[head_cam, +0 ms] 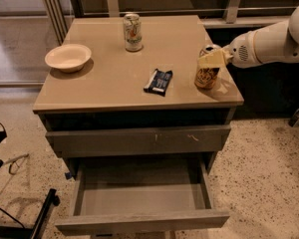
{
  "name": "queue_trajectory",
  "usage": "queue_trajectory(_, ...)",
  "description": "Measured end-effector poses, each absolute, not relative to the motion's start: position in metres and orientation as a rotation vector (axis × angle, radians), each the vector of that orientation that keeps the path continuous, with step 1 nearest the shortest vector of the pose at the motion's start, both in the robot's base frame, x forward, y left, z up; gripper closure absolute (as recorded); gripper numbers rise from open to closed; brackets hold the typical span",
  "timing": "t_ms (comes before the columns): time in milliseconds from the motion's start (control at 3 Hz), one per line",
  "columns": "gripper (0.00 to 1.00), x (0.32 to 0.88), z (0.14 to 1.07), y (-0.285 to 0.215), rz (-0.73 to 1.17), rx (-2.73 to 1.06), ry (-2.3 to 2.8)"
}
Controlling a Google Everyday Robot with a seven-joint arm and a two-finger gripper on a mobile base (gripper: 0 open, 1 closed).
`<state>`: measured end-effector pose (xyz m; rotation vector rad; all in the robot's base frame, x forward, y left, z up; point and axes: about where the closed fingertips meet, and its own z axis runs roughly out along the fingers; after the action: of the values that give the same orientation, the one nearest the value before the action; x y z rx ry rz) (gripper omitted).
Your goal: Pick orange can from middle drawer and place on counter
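Office-like room: terrazzo floor [269,173], glazed partition [20,34].

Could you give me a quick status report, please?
Gripper at top of orange can. Can upright on counter, near right edge. Middle drawer open. Dark packet left of can, apart.
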<state>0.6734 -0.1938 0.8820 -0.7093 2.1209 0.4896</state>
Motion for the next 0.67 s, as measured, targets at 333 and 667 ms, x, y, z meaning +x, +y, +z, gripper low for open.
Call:
queue_trajectory(333, 0.58, 0.6734, 0.8820, -0.1937, 0.490, -0.709, 2.121)
queue_trajectory(667, 0.35, 0.6734, 0.8819, -0.1937, 0.490, -0.709, 2.121)
